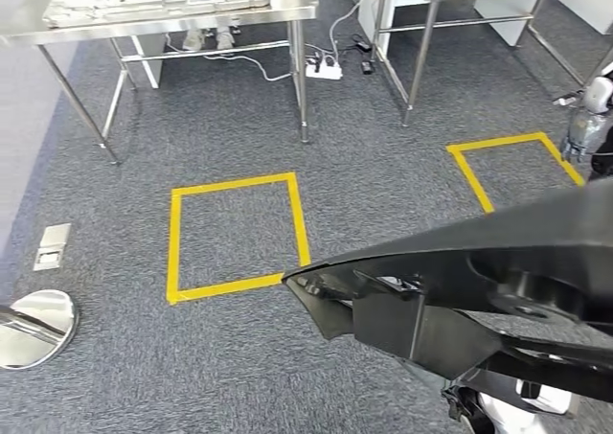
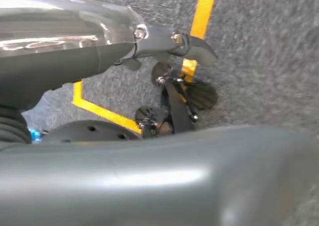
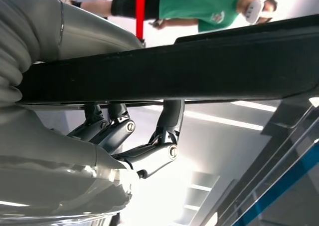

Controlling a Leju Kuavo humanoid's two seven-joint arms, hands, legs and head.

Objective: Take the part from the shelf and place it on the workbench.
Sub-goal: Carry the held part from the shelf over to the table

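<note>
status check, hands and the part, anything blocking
Right hand grips black part. Left hand holds nothing visible. Part carried over carpet, steel workbench ahead. Nothing in the way.

Head view: the carpet (image 1: 238, 127) is looked down on from high up.
Left wrist view: carpet and yellow tape (image 2: 201, 16) are seen close.
Right wrist view: the part (image 3: 188, 69) is viewed from beneath, toward ceiling.
Shared: taped carpet.

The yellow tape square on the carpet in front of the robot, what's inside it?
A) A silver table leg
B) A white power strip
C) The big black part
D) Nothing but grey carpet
D: in the head view the yellow tape square frames bare grey carpet, while the black part only reaches its near corner, and the power strip lies under the metal table.
</note>
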